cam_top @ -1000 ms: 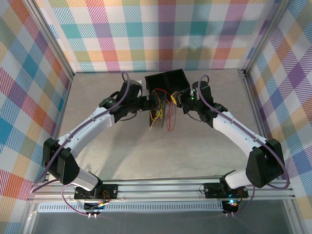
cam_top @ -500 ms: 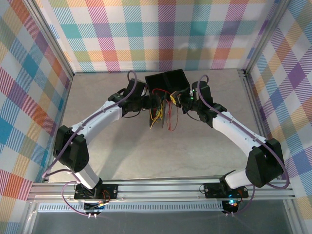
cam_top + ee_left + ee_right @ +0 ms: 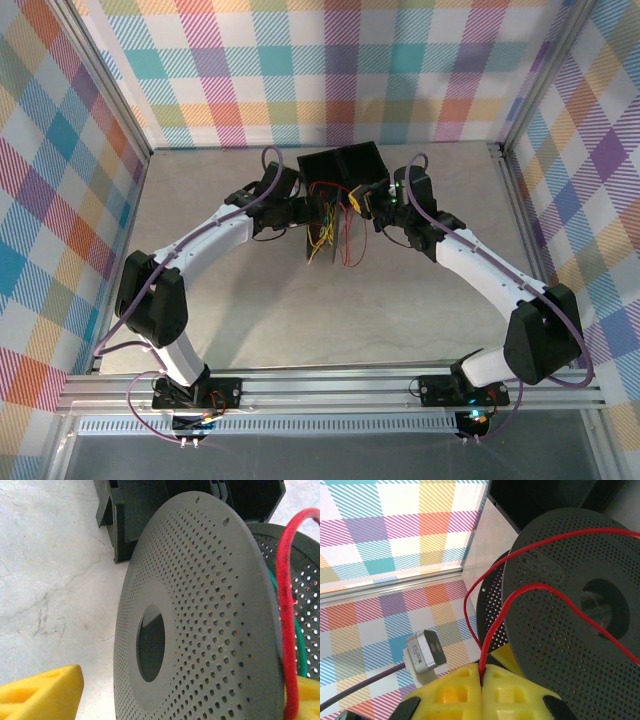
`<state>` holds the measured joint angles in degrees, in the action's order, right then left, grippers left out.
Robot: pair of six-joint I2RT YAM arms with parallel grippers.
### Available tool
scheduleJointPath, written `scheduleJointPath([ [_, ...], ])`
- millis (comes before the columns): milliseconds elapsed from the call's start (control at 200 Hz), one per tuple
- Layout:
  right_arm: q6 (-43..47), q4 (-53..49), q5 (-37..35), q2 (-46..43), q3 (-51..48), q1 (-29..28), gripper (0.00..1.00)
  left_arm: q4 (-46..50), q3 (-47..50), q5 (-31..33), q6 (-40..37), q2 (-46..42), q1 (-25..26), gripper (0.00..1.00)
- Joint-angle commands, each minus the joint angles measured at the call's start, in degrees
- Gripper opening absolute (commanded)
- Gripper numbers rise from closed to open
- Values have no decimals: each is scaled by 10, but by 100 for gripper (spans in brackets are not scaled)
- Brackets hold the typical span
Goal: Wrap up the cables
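A black perforated spool stands on edge mid-table, with thin red cables and yellow cables looping loosely from it. My left gripper straddles the spool's flange; one yellow finger stands clear of the disc with table showing between, so it is open. A red cable crosses the right side by the other finger. My right gripper is shut, pinching a red cable that arcs over the spool face.
A black box sits just behind the spool, close to both wrists. A green strand lies between the flanges. The left arm's camera module hangs near my right fingers. Plaid walls enclose the table.
The left arm has swung in toward the spool, its gripper now around the flange, and its jaws have narrowed somewhat. The right arm and its pinched cable have stayed put.
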<state>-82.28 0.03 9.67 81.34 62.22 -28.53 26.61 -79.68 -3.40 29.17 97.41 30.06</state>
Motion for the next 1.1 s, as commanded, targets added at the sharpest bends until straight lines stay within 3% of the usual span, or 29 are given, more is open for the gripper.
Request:
scheduleJointPath([
  [0, 1, 18, 4, 4, -9, -2, 0, 3, -16, 8, -2, 6, -5, 72],
  [305, 5, 19, 3, 3, -13, -1, 0, 9, -23, 7, -13, 11, -5, 45],
  [495, 5, 19, 4, 3, -17, 0, 0, 19, -29, 9, -27, 19, -4, 18],
  [650, 5, 19, 4, 1, -21, 1, 0, 25, -31, 25, -33, 13, -1, 4],
  [730, 5, 19, 4, 0, -23, 2, 0, 28, -32, 31, -37, 7, 0, 0],
  [925, 17, 18, 4, -7, -24, 4, 0, 18, -22, 39, -49, -14, 3, 0],
  [1090, 131, -52, -35, -37, 9, 18, 0, -1, 2, 20, -76, -58, 2, 0],
])
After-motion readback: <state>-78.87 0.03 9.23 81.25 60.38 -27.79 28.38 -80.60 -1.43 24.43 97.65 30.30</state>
